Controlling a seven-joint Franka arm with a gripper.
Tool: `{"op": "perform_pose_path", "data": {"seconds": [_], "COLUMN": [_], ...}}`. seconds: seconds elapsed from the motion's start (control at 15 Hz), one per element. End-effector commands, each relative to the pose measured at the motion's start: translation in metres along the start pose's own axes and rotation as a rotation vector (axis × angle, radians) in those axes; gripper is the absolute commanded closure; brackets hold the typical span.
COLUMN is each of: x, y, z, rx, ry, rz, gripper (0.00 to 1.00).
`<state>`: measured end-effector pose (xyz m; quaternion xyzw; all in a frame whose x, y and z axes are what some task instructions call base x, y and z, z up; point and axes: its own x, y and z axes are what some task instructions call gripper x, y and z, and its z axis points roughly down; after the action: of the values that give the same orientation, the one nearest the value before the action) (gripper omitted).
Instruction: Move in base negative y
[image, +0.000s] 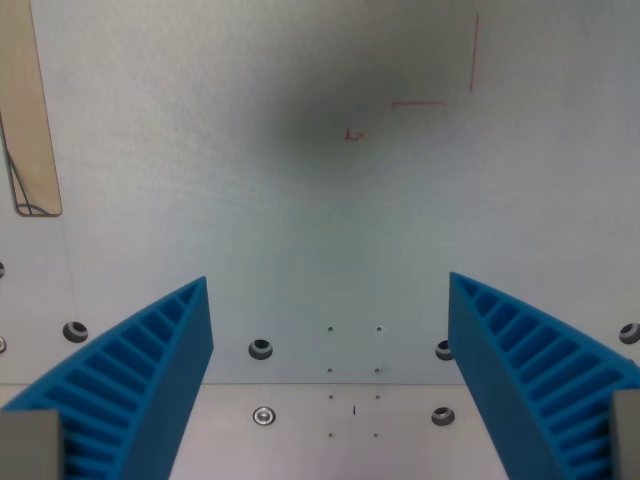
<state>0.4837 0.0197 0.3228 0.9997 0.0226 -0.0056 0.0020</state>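
My gripper (328, 330) points down at a pale grey metal tabletop (300, 200). Its two blue ribbed fingers (150, 380) stand wide apart at the wrist view's lower left and lower right, with nothing between them. The gripper is open and empty. A soft dark shadow lies on the table above the middle of the view.
Thin red lines forming a corner mark (445, 85) and a small red mark (353, 134) are drawn on the table. A beige strip (30, 110) runs down the wrist view's left edge. Several bolt heads (261, 349) and small holes sit along a plate seam near the bottom.
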Motion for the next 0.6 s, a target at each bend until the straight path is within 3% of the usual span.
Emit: {"op": "perform_pose_path", "data": {"seconds": [0.07, 0.6], "x": [-0.001, -0.004], "y": [0.005, 0.045], "z": [-0.003, -0.002], "rx": [0.0, 0.0], "ry": [0.005, 0.005], "rz": [0.0, 0.0], "gripper": [0.0, 0.0]}}
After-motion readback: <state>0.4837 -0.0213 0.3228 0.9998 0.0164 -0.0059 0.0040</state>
